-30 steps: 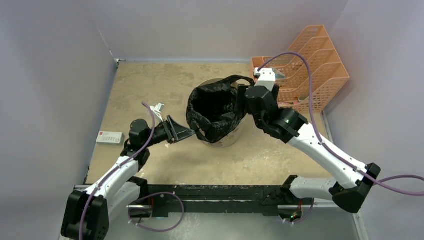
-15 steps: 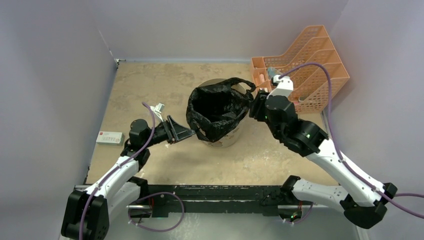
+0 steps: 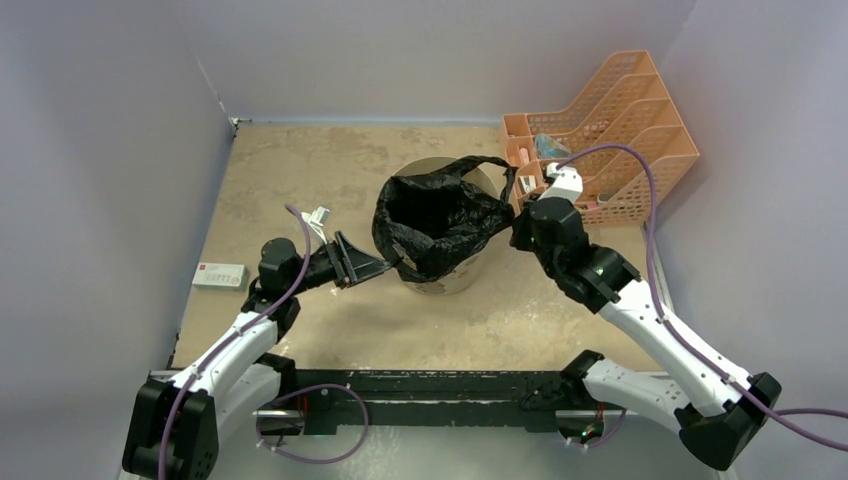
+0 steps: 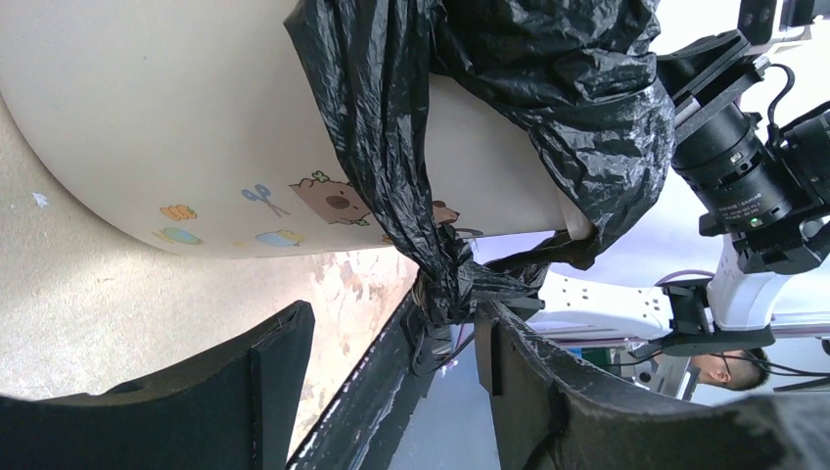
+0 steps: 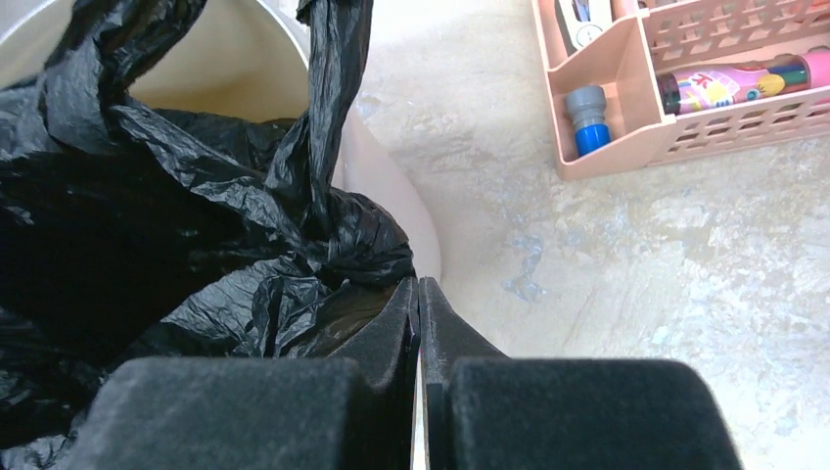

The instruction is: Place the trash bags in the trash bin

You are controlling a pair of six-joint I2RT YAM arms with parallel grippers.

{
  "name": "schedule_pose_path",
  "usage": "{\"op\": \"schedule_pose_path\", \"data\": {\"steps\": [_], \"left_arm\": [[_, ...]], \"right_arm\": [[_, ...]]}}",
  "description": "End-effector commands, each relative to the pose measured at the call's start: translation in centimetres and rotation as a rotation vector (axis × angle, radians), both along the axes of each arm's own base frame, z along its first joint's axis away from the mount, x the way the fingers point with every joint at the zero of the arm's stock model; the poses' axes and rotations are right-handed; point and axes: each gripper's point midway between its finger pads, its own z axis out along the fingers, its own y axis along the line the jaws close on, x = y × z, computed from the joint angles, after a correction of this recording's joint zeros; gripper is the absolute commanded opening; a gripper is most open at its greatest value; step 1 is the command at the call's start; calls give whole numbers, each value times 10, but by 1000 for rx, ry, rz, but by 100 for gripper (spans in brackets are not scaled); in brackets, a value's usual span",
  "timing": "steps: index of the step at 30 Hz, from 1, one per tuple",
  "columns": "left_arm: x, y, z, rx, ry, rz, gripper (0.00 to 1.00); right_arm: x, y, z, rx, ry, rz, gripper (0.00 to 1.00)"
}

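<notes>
The black trash bag [image 3: 435, 215] lines the cream trash bin [image 3: 452, 282], with its mouth open and film draped over the rim. My right gripper [image 3: 514, 222] is shut at the bin's right rim, its fingertips pinched on the bag's bunched edge [image 5: 367, 257]. One bag handle [image 3: 488, 163] loops up behind it. My left gripper [image 3: 385, 266] is open at the bin's left side. In the left wrist view a twisted strand of the bag [image 4: 442, 284] hangs down the bin's printed wall [image 4: 147, 117] to just above the gap between my spread fingers [image 4: 284, 352].
An orange mesh desk organiser [image 3: 615, 130] holding pens and small items stands just right of the bin, close behind my right arm. A small white and red box [image 3: 219, 275] lies at the table's left edge. Walls enclose the table on three sides.
My right gripper moved down a little at the bin's right rim and shut, and the bag's right edge now stretches toward it. The left arm has not moved.
</notes>
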Motion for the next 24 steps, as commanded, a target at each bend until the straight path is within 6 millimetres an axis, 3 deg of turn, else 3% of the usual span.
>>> {"op": "schedule_pose_path", "data": {"steps": [1, 8, 12, 15, 20, 24], "left_arm": [[0, -3, 18, -16, -84, -24, 61], [1, -3, 17, -21, -81, -23, 61], [2, -4, 16, -25, -81, -28, 60], [3, -4, 15, -23, -81, -29, 60], [2, -4, 13, -18, -79, -32, 60], [1, -4, 13, -11, -80, -33, 60]], "right_arm": [[2, 14, 15, 139, -66, 48, 1], [-11, 58, -34, 326, 44, 191, 2], [-13, 51, -45, 368, 62, 120, 15], [-14, 33, -29, 382, 1, 52, 34], [-19, -3, 17, 388, -139, -58, 50], [-23, -19, 61, 370, -250, -64, 59]]}}
